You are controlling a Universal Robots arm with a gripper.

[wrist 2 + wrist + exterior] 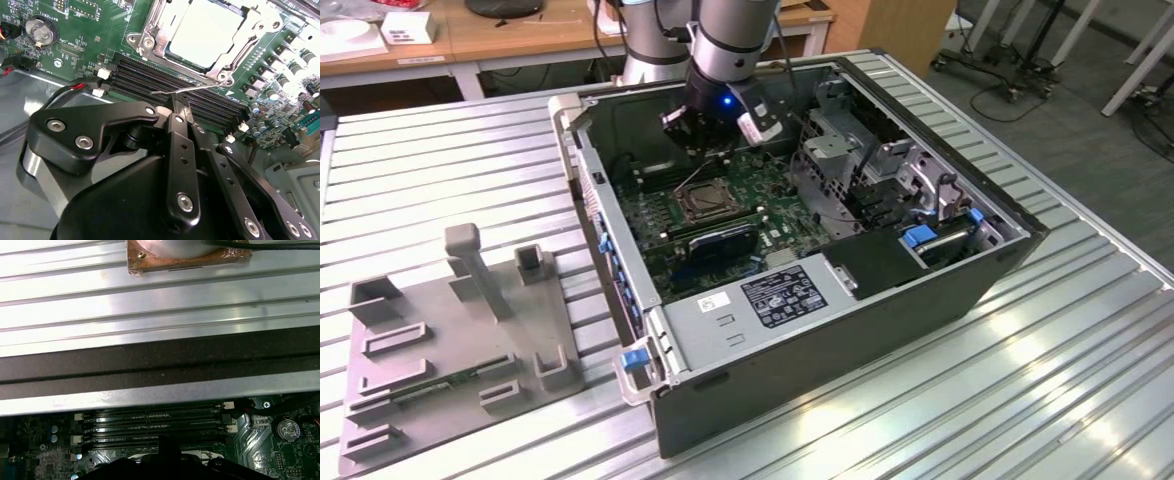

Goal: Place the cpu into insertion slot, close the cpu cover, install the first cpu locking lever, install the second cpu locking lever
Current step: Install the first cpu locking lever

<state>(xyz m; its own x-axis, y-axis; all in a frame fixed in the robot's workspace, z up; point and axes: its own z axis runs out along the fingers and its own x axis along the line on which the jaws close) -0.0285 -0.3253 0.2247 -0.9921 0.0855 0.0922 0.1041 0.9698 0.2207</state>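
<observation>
One ribbed metal table carries everything. On it lies an open computer case, side panel off. To the exterior view's left of the case sits a grey moulded fixture with upright posts. The robot arm reaches down into the case from the far side.

A green motherboard covers the case floor. A white label thick with black print is stuck on the metal box at the near end, and a smaller white sticker sits just beside it.

Long black memory slots run between the gripper and the insertion slot. The cpu cover lies down flat over the slot, and the cpu sits inside, its pale metal top showing through the cut-out.

The gripper's two fingers are pressed together. Their tips stand just beside a thin wire locking lever that slants across the memory slots. They do not pinch it; whether they touch it cannot be told.

A round coin battery sits well apart on the board, with small white lettering printed around it.
</observation>
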